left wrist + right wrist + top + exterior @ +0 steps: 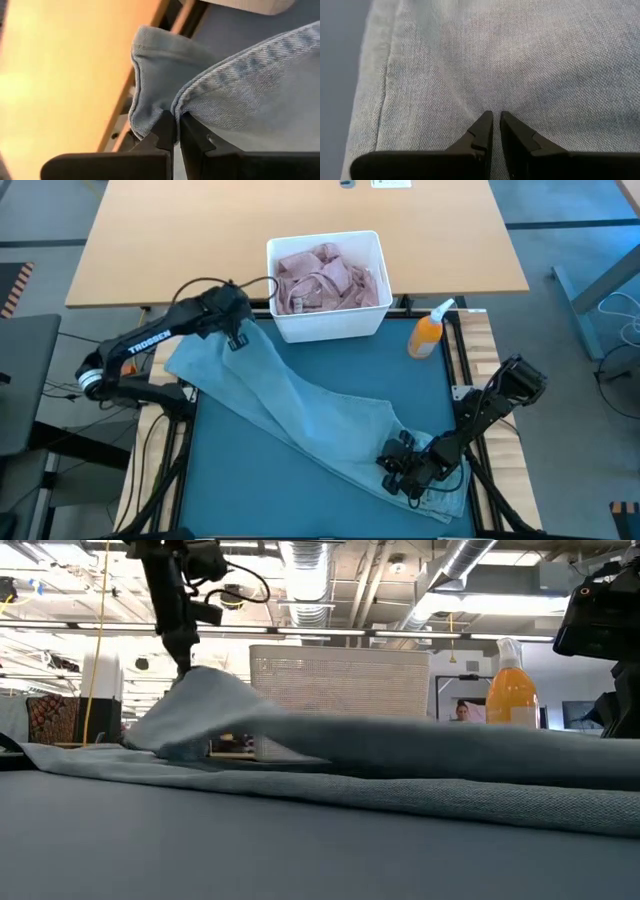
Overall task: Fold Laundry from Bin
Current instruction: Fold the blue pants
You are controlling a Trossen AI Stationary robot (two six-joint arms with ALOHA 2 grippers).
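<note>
Desk point(140, 260) with blue mat point(330, 360). Jeans point(300, 410) lie diagonally across the mat, far-left corner to near-right corner. Bin point(326, 327) at the mat's far edge holds pink laundry point(325, 278). Left gripper point(238, 338) pinches the jeans' far end, lifted. Right gripper point(412, 470), narrowly closed, presses the near end.

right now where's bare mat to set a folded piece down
Two bare patches of the mat show: the near-left corner, below the jeans, and the far-right area between jeans, bin and orange spray bottle. The diagonal middle is crowded: the left gripper pinches the jeans by the bin, the right gripper presses the other end.
</note>
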